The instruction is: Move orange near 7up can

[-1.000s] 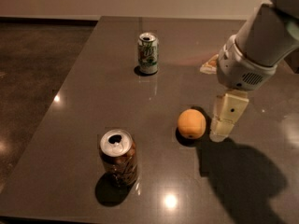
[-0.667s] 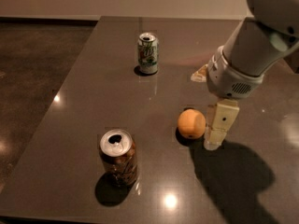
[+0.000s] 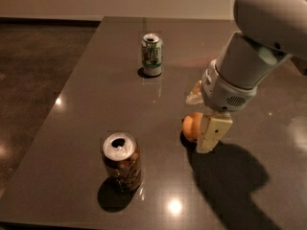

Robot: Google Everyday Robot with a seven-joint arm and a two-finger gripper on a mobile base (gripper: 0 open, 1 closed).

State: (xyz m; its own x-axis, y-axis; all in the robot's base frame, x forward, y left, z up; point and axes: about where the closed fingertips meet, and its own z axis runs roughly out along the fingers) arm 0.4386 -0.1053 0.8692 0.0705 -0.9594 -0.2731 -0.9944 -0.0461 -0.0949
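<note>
The orange (image 3: 190, 125) lies on the dark table (image 3: 96, 95), right of centre. My gripper (image 3: 199, 121) is lowered over it and open. One cream finger (image 3: 211, 133) stands in front of the orange and hides its right side. The other finger (image 3: 194, 96) shows just behind it. I cannot tell whether they touch the fruit. The 7up can (image 3: 152, 54), green and white with a silver top, stands upright at the far middle of the table, well apart from the orange.
A brown can (image 3: 122, 161) with an opened silver top stands upright near the front left of the table. The table's left edge (image 3: 57, 99) drops to a dark floor. My arm's shadow falls on the table to the front right.
My gripper has moved left from beside the orange to over it. Its near finger now covers the orange's right side. The orange and both cans have not moved.
</note>
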